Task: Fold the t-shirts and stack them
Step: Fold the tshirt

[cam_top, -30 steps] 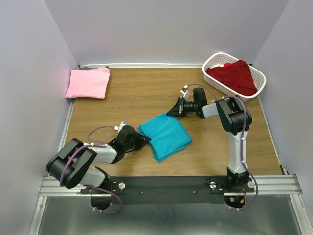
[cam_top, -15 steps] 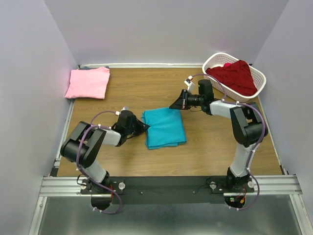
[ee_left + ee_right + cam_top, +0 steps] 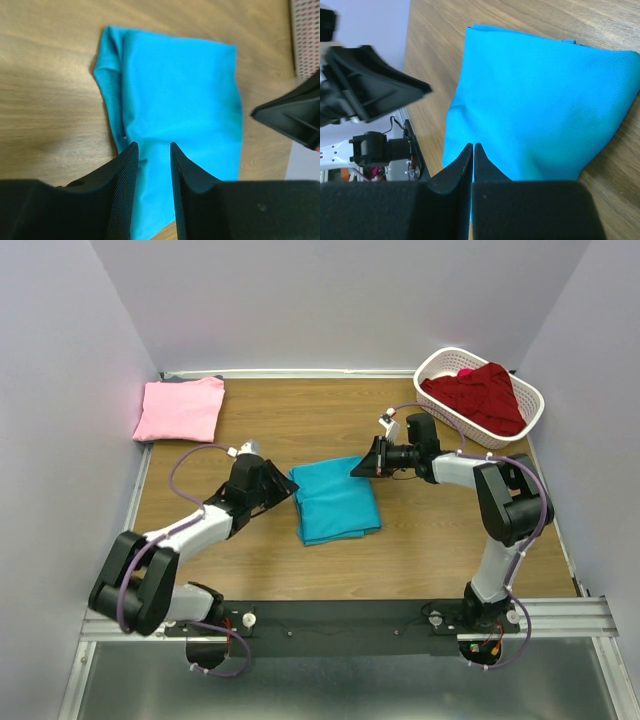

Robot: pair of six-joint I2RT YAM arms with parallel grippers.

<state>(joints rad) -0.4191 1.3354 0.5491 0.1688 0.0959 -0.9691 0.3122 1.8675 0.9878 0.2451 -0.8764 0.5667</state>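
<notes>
left hand (image 3: pixel 287 490): fingers spread, at left edge of teal t-shirt (image 3: pixel 335 502) | teal t-shirt: folded, flat mid-tabletop (image 3: pixel 300 430) | right hand (image 3: pixel 358 470): fingers pressed together at its far right corner | pink t-shirt (image 3: pixel 180 408): folded, far left corner | dark red t-shirt (image 3: pixel 480 395): heaped in white basket (image 3: pixel 432 363), far right

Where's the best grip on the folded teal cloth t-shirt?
Probably the left edge of the folded teal cloth t-shirt, coming in low from the left. It lies flat on the wooden table, so only an edge offers a pinchable lip, and the left end effector, jaws open, sits right at that edge.
</notes>
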